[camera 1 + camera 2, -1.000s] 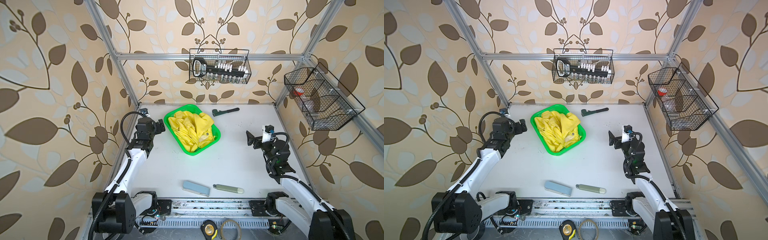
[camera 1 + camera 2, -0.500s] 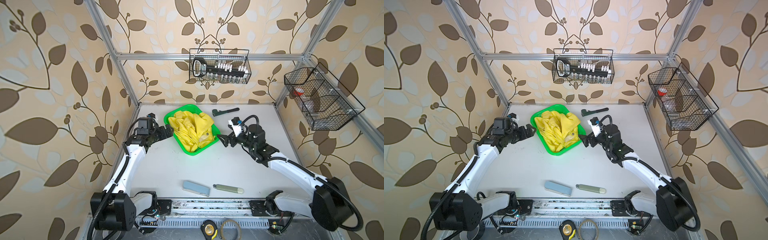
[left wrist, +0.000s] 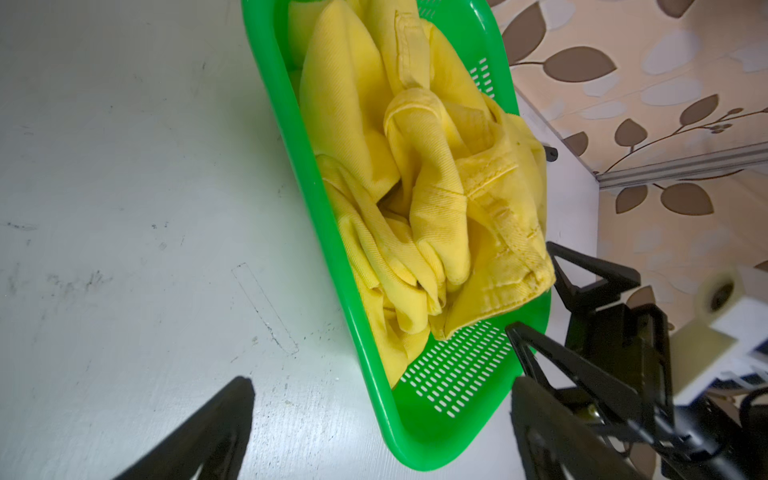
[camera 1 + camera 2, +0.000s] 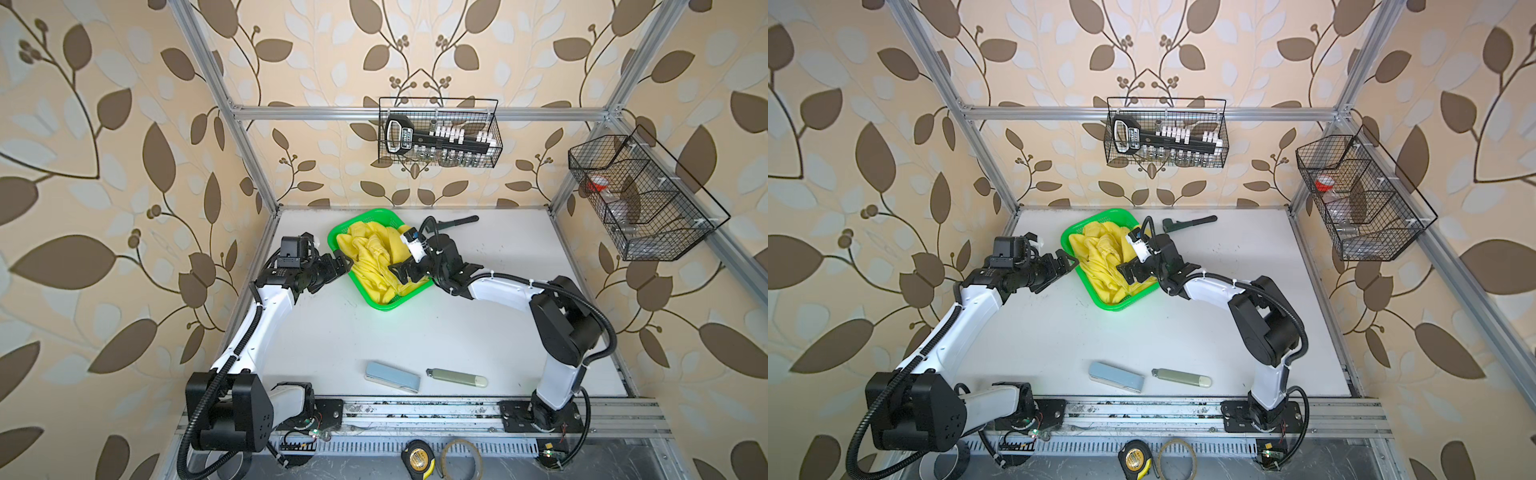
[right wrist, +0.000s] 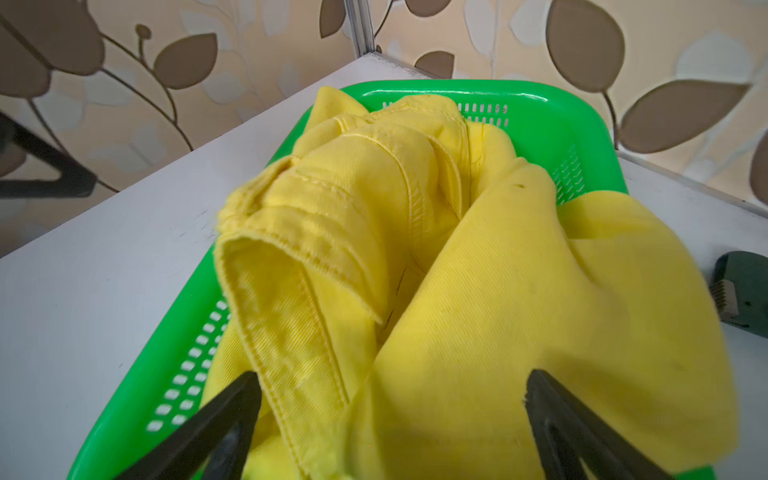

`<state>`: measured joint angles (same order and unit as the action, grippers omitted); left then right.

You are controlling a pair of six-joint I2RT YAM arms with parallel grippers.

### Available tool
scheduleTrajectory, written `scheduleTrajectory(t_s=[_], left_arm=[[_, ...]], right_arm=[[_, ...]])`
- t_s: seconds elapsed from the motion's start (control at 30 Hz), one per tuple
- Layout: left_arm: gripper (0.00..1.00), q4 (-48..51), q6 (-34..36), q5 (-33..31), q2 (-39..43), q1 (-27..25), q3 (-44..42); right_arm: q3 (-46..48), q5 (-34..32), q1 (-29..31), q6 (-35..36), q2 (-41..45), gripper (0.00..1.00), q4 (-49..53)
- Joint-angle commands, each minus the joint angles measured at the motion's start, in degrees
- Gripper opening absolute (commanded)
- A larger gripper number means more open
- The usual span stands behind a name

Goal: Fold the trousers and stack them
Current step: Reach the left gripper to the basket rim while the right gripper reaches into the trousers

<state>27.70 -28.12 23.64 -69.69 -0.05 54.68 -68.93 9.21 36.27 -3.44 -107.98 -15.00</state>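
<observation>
The yellow trousers (image 4: 374, 257) (image 4: 1100, 262) lie crumpled in a green mesh basket (image 4: 376, 305) (image 4: 1113, 306) at the back middle of the table. My right gripper (image 4: 401, 270) (image 4: 1127, 268) is over the basket's right side. In the right wrist view it (image 5: 395, 378) is open, its jaws straddling a fold of the trousers (image 5: 457, 270) without closing on it. My left gripper (image 4: 343, 266) (image 4: 1069, 266) is at the basket's left rim. In the left wrist view it (image 3: 382, 386) is open with a corner of the basket (image 3: 324, 228) between the jaws, near the trousers (image 3: 415, 187).
A blue-grey case (image 4: 392, 377) and a pale green tube (image 4: 457, 377) lie near the front edge. A dark wrench (image 4: 457, 221) lies to the right of the basket. Wire baskets hang on the back wall (image 4: 440, 133) and the right wall (image 4: 640, 199).
The right arm has swung in from the right side of the table to above the trousers. The left gripper has moved right up to the basket's rim. Both have stayed open.
</observation>
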Motion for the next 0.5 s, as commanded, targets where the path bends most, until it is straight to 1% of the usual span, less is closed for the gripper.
scheduleTrajectory(t_s=[0.0, 0.1, 0.17, 0.27, 0.47], left_arm=[[0.97, -1.47, -1.52, 1.8, -0.33, -0.52, -1.17], [0.97, -1.75, -1.85, 2.38, -1.24, -0.84, -1.33], [0.97, -1.8, -2.24, 2.2, -1.75, -1.02, -1.54], [0.97, -2.3, -2.51, 2.2, -2.11, -1.36, -2.01], [0.97, -2.34, -2.71, 2.14, -3.55, -1.93, -2.38]], right_arm=[[-4.09, -0.51, 0.43, -3.28, -3.55, 1.0, 0.18], [-6.6, 2.4, 0.47, -6.3, -7.31, 1.0, 0.34], [-6.67, 3.85, 0.62, -8.31, -8.71, 1.0, -1.6], [-7.32, 6.46, 1.46, -9.31, -10.57, 1.0, -3.06], [-9.14, 6.54, 2.22, -12.44, -15.07, 1.0, -5.38]])
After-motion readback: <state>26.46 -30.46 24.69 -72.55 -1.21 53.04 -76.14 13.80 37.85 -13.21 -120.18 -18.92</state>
